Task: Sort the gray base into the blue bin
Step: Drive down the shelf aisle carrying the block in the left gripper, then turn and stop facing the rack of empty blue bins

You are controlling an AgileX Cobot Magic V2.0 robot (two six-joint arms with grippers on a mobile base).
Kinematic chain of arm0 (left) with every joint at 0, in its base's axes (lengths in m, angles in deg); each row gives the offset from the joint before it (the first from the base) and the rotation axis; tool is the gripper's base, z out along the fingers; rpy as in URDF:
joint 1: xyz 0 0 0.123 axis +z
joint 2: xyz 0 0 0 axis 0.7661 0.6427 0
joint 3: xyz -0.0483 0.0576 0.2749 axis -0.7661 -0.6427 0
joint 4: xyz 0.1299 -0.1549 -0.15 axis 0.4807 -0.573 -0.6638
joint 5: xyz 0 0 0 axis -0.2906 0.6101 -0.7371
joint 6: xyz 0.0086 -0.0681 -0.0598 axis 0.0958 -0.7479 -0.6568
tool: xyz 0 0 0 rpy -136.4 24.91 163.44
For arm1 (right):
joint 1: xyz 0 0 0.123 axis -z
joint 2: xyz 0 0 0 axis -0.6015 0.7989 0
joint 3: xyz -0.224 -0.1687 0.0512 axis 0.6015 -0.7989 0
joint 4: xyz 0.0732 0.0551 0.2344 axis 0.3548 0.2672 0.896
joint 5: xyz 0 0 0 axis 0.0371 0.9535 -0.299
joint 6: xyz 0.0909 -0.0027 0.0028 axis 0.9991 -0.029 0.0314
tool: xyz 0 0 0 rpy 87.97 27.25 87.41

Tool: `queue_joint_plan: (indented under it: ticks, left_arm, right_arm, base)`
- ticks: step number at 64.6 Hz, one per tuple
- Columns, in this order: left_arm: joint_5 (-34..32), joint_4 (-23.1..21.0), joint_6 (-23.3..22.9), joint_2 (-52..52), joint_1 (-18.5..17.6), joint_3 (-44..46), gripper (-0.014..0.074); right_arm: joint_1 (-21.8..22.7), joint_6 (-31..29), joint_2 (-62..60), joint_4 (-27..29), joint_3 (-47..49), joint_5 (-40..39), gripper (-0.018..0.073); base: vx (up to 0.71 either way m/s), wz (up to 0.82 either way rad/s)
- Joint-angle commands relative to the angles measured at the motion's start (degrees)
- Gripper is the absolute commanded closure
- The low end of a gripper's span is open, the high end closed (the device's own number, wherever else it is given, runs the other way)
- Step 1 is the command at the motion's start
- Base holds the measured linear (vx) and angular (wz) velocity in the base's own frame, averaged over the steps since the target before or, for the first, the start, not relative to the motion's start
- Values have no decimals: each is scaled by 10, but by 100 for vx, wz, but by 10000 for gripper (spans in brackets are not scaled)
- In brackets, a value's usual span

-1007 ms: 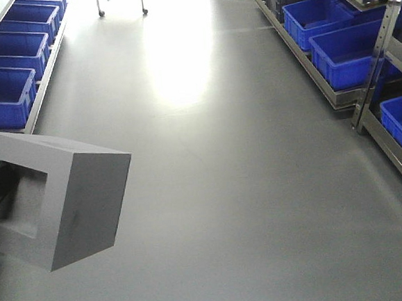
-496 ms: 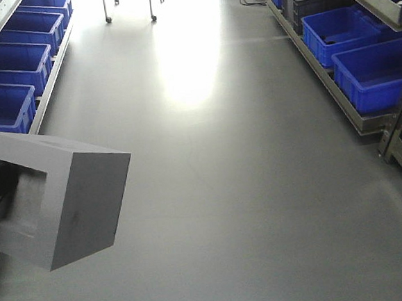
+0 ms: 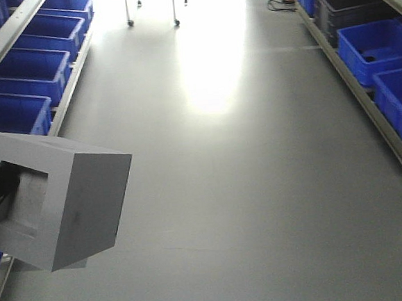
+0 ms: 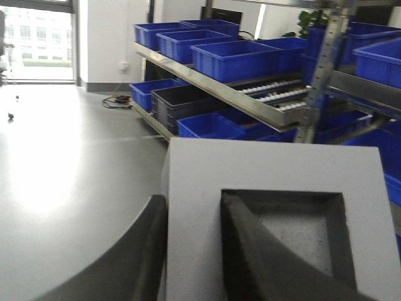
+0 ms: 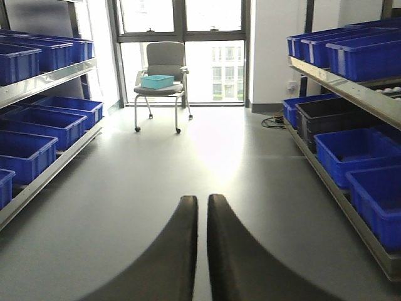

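Left wrist-mounted view shows the pick already made: the left pincer (image 4: 193,202) is clamped on the gray base (image 4: 276,166), with one finger down the outside of a wall, the other inside the square recess, and the wall pinched between them. From the exterior front view, the block hangs in the air at lower left, tilted, recess face turned toward the arm, above the floor (image 3: 246,189) and inside no crate. The drop is what remains. Rows of crates line the low racks on both sides of the aisle, and the nearest blue bin (image 3: 13,111) sits on the left rack beyond the block; I cannot tell which crate is meant. The left arm reaches in from the left edge, showing only its dark fingers. The right pincer (image 5: 202,207) has its fingers together with a thin slit between them, holds nothing, and points down the aisle toward a chair (image 5: 161,69).
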Motion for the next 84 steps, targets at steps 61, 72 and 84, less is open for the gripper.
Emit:
queue_joint_plan:
  ticks: [61, 72, 84]
  left_arm:
    - [-64, -2, -2, -1, -3, 18, 557]
    - [-64, -2, -2, -1, -3, 18, 557]
    - [-64, -2, -2, -1, -3, 18, 557]
  right_arm:
    - [2, -4, -4, -4, -1, -43, 564]
    - [2, -4, -4, -4, -1, -43, 564]
    - [2, -4, -4, -4, -1, -43, 564]
  base:
    - [29, 74]
    - [21, 81]
    - [19, 79]
